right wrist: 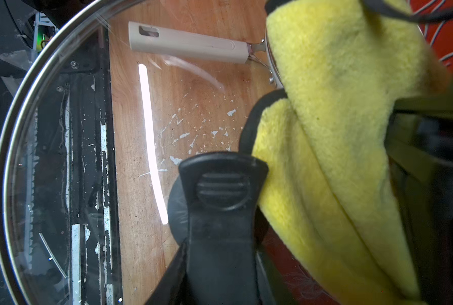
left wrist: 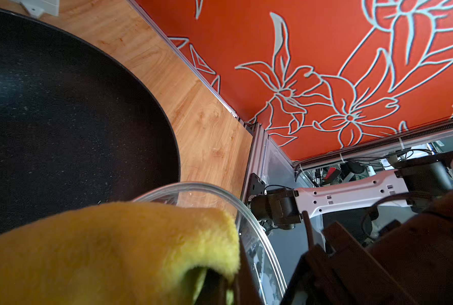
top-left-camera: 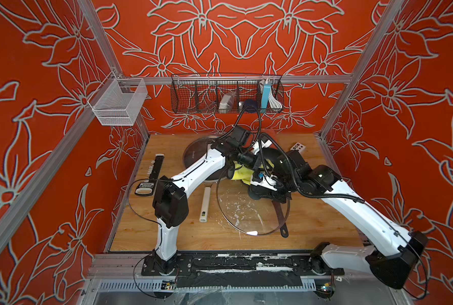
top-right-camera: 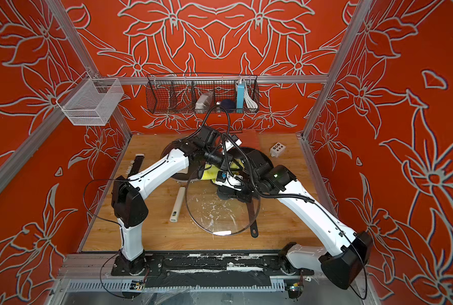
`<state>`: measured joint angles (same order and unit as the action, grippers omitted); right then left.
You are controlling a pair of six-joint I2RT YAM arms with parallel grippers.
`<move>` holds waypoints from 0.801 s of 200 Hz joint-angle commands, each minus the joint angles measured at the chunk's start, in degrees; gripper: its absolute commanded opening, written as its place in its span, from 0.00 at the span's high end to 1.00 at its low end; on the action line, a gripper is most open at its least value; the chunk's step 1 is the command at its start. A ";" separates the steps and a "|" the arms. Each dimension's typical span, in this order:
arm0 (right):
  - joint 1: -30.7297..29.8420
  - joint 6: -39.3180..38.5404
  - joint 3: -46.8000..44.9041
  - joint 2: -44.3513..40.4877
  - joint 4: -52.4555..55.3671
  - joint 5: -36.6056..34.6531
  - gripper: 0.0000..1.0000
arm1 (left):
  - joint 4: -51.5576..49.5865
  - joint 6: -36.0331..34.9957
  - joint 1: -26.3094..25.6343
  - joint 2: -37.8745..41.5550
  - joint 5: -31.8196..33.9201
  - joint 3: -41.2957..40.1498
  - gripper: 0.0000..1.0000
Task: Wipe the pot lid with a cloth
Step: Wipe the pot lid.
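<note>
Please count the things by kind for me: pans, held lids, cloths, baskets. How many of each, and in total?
Pans: 2 (black pan, white-handled pan)
Held lid: 1
Yellow cloth: 1
Baskets: 2 (white basket, black basket)
Total: 6

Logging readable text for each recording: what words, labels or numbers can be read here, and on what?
Nothing reads clearly.
Black tool, handle label: two lines, too blurred to read.
Grey pan, faint mark: too small to read.
White button box: no readable marking.
</note>
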<state>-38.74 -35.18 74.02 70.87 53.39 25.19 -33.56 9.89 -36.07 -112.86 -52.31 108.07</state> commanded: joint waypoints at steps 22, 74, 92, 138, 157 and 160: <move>-0.94 -3.45 2.35 -2.49 -6.99 4.62 1.00 | -6.14 -3.36 -2.28 -5.27 -4.36 6.54 1.00; -1.31 -3.84 2.24 -2.90 -7.13 4.69 1.00 | -11.63 -6.28 -3.54 -9.58 -8.78 12.47 1.00; -1.33 -3.93 2.25 -3.17 -6.93 4.48 1.00 | -11.09 -6.20 -3.74 -9.18 -7.98 12.04 1.00; -1.23 -3.78 1.63 -4.23 -6.23 1.52 1.00 | -6.96 -4.35 -1.96 -3.80 -1.72 6.19 1.00; -1.25 -3.98 1.73 -4.27 -5.79 0.71 1.00 | -6.53 -4.46 -0.61 -1.18 -0.76 4.13 1.00; -1.25 -4.00 1.73 -4.23 -5.71 0.59 1.00 | -6.78 -4.56 -0.39 -0.83 -0.69 4.01 1.00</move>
<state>-39.97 -36.69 73.95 70.78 54.15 25.58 -39.77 5.93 -38.68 -118.39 -55.57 114.10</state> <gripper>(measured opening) 0.342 0.047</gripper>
